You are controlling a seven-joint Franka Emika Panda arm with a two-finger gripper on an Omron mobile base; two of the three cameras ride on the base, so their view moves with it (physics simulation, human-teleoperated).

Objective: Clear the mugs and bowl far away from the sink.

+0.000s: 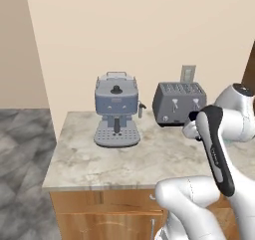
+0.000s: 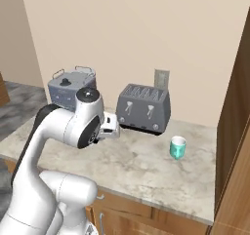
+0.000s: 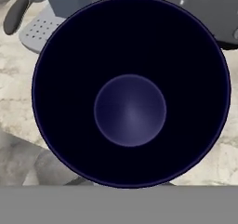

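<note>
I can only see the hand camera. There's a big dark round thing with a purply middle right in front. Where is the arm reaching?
Observer: The arm reaches over a marble counter, and its end is close in front of a grey toaster.
Operator: Is there another mug somewhere?
Observer: Yes, a teal mug stands upright on the counter, to the right of the toaster and not touching it.
Operator: Is the toaster plugged in?
Observer: I can't see a cord, but there is a wall outlet just behind the toaster.
</note>
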